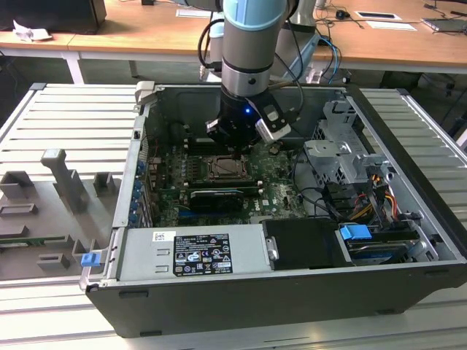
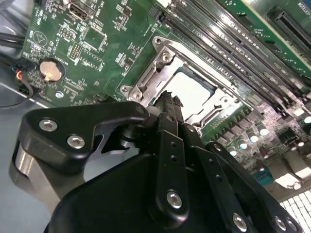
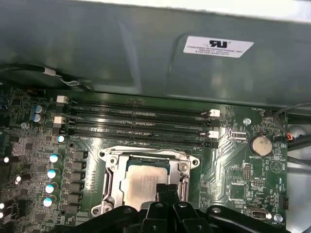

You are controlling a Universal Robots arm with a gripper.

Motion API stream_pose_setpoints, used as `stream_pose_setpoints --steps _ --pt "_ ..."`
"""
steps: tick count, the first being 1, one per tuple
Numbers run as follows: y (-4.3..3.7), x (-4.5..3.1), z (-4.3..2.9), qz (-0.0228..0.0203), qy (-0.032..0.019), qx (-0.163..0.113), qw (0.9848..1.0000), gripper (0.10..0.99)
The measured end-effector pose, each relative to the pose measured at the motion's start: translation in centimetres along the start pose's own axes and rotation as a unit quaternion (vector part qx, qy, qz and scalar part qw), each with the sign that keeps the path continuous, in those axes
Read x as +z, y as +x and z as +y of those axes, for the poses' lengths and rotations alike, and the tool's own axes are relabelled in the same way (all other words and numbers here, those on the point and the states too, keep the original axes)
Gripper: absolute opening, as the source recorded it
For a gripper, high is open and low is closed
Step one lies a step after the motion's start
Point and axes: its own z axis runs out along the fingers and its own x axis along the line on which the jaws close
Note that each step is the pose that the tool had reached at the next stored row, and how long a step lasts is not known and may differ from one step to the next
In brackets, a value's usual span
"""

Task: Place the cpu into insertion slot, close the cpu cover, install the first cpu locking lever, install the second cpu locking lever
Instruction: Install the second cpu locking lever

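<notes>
The cpu (image 3: 141,183) lies flat in the insertion slot (image 1: 230,169) on the green motherboard, its pale face (image 2: 192,90) showing in both wrist views. The silver cpu cover (image 3: 111,171) lies down around it as a frame (image 2: 160,65), the chip showing through its cutout. My gripper (image 3: 167,190) hangs just above the socket's edge, its black fingertips (image 2: 167,100) pressed together with nothing between them. In the exterior view the arm's wrist (image 1: 244,120) stands over the socket and hides the fingers. I cannot make out how the locking levers stand.
The board sits deep inside an open computer case (image 1: 408,240). Long black memory strips (image 3: 136,121) run beside the socket, next to the case wall (image 3: 146,53). A drive cage (image 1: 339,157) with cables is at the exterior view's right, and a power supply (image 1: 193,251) at the front.
</notes>
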Motion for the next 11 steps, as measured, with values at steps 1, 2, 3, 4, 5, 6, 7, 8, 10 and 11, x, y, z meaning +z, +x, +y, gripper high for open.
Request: stream_pose_setpoints --steps 1,2,3,4,5,6,7,8,10,11 --pt "0.00 -0.25 0.02 0.0001 0.0005 0.000 1.0000 0.106" --pt "-0.01 -0.49 0.03 0.0001 0.0006 0.000 1.0000 0.106" --pt "-0.01 -0.68 0.03 0.0001 0.0006 0.000 1.0000 0.106" --pt "-0.01 -0.85 0.00 0.0001 0.0006 0.000 1.0000 0.106" --pt "-0.01 -0.97 -0.08 0.0000 0.0005 0.000 1.0000 0.106" --pt "0.00 -0.99 -0.19 0.0000 0.0005 0.000 1.0000 0.106" --pt "0.02 -1.01 -0.38 0.0000 0.0006 0.000 1.0000 0.106" --pt "0.03 -1.04 -0.56 0.0001 0.0006 0.000 1.0000 0.106" --pt "0.06 -1.07 -0.87 0.0001 0.0006 0.000 1.0000 0.106" --pt "0.07 -1.08 -1.02 0.0001 0.0006 0.000 1.0000 0.106"
